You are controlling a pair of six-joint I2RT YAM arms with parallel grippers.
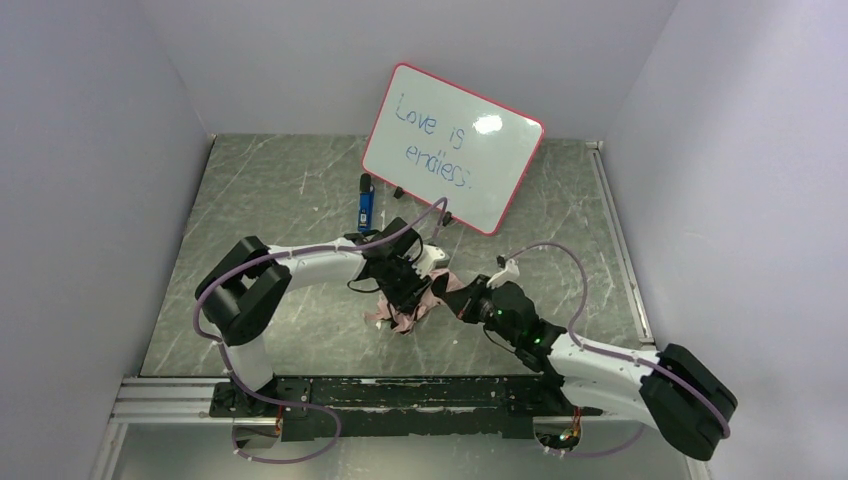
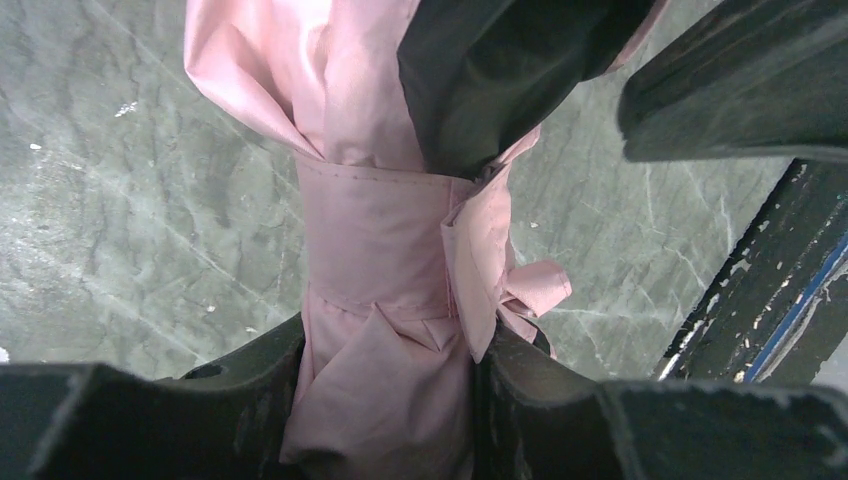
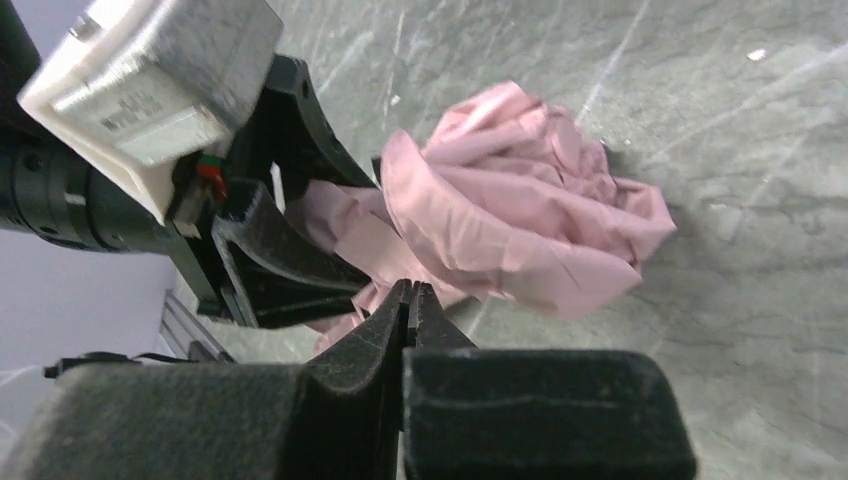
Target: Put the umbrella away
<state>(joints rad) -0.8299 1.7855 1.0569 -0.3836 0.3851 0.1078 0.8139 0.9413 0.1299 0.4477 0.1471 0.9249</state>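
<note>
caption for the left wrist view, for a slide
Left hand clamped on the bundled pale pink fabric umbrella

There is one pink umbrella [image 1: 408, 308], one whiteboard [image 1: 452, 147] and one blue marker [image 1: 366, 208]. Two robot arms are present: a left arm [image 1: 310, 266] and a right arm [image 1: 600, 364].

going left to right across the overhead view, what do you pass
left arm's elbow → blue marker → umbrella → right arm's elbow; the whiteboard spans the middle ones, so it's left out
</note>
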